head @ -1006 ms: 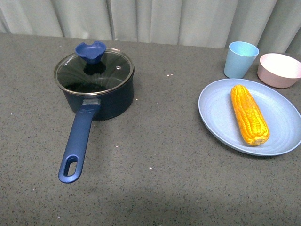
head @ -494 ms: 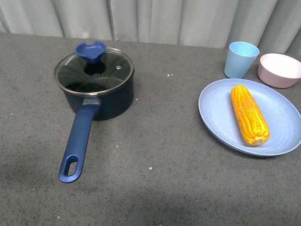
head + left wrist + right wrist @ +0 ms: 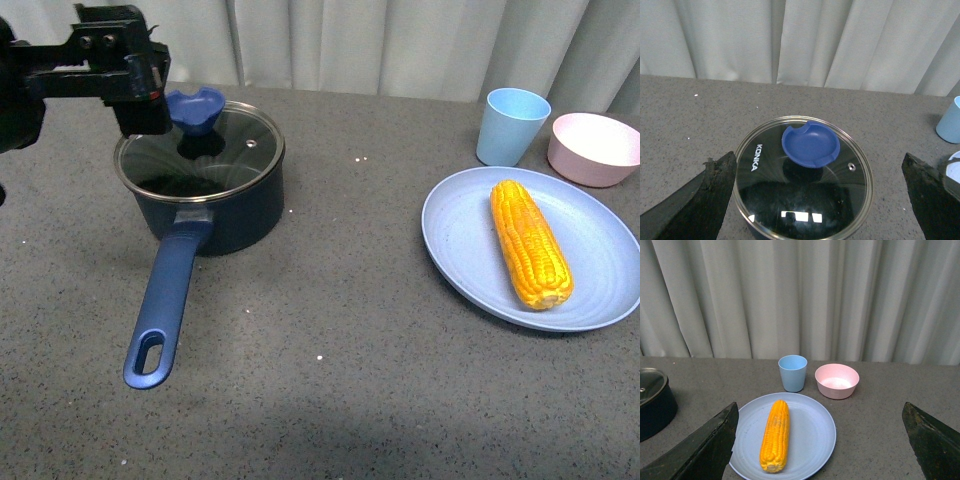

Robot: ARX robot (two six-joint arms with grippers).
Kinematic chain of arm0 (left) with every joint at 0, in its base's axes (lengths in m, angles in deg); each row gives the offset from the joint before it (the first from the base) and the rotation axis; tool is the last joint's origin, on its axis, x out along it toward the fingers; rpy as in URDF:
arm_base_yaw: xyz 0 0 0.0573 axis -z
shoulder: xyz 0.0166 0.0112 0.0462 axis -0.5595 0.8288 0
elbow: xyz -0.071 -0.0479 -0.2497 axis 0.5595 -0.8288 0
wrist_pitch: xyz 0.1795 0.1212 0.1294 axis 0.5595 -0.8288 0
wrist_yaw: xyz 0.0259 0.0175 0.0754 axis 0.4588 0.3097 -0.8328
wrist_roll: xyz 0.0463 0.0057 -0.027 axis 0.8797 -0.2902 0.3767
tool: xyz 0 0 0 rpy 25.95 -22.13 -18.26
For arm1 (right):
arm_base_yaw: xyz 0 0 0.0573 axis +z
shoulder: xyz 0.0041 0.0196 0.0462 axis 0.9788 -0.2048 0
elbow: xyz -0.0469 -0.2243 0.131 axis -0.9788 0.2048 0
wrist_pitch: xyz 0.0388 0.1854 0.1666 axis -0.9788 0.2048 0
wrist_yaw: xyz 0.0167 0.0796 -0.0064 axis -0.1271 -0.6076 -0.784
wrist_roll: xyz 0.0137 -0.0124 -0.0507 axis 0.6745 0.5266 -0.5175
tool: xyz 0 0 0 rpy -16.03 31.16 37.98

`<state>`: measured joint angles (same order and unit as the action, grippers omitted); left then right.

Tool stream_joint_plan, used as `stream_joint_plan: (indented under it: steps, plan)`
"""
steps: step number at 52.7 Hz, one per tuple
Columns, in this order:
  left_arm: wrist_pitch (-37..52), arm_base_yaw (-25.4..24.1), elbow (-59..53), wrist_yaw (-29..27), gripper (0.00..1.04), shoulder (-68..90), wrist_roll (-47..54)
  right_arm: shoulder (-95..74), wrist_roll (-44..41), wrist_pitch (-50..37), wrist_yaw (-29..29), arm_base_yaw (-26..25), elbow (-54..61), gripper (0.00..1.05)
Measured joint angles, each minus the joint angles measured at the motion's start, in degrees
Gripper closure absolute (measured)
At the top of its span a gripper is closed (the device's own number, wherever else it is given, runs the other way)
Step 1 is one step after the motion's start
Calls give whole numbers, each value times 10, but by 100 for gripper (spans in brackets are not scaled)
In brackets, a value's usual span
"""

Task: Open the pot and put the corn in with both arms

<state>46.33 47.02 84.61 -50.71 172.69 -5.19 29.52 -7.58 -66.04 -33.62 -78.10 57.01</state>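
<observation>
The dark navy pot [image 3: 220,215] stands at the left with its long blue handle [image 3: 165,300] toward me. A glass lid [image 3: 200,150] with a blue knob [image 3: 195,108] covers it. My left gripper [image 3: 135,95] is open, above the pot's far left rim, beside the knob. In the left wrist view the lid [image 3: 805,195] and knob [image 3: 811,145] lie between the wide-open fingers [image 3: 705,200]. The yellow corn [image 3: 530,243] lies on a blue plate [image 3: 460,250] at the right. It also shows in the right wrist view [image 3: 775,435], ahead of the open right gripper [image 3: 820,460], which is out of the front view.
A light blue cup [image 3: 512,126] and a pink bowl [image 3: 593,148] stand behind the plate at the far right. A grey curtain [image 3: 380,45] hangs along the table's far edge. The pot's rim [image 3: 652,390] shows at the edge of the right wrist view.
My left arm has come into the front view from the left and now hovers over the pot's far left rim. The pot, lid and corn have not moved.
</observation>
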Motion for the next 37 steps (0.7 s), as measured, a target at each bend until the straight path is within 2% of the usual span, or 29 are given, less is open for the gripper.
stream_joint_plan:
  steps: [18,37]
  plan:
    - [-27,9,140,-22,6,137,11,0,0,0,0,0,0,9]
    - [-67,9,246,-21,6,216,14,0,0,0,0,0,0,9]
